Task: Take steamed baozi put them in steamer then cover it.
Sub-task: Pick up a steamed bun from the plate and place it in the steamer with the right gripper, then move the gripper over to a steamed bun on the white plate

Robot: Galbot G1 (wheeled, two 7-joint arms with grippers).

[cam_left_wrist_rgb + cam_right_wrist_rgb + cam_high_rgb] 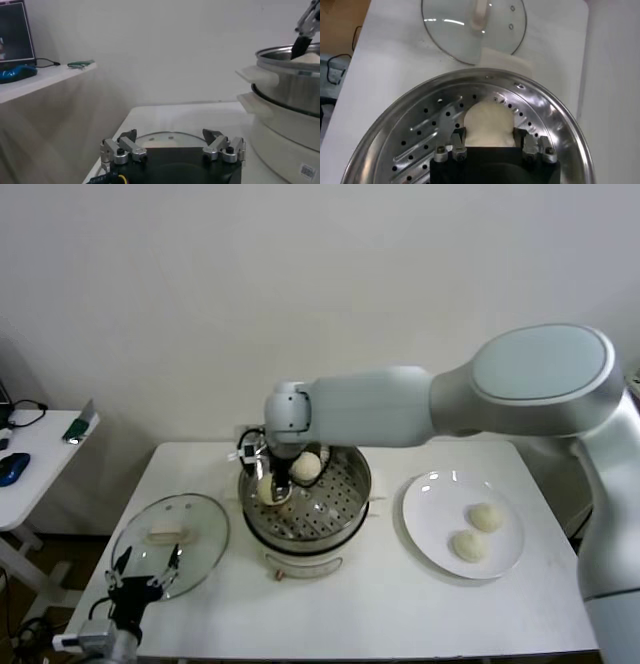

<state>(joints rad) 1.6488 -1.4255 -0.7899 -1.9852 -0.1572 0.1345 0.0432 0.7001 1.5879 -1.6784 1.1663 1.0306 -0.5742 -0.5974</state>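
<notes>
The steamer (340, 529) stands mid-table; its perforated tray fills the right wrist view (420, 145). My right gripper (270, 484) is down inside it at the left side, fingers on both sides of a cream-white baozi (489, 120) that rests on or just above the tray. A second baozi (306, 467) lies at the back of the tray. Two more baozi (486, 517) (467, 546) lie on the white plate (425, 514) to the right. The glass cover (190, 549) lies flat on the table to the left. My left gripper (140, 572) is open and empty at the cover's near edge.
The cover's cream handle (481, 12) points up. The steamer's side handle (257, 77) juts toward my left gripper (170, 135). A low side table (35, 459) with a blue mouse and a green item stands off the left edge.
</notes>
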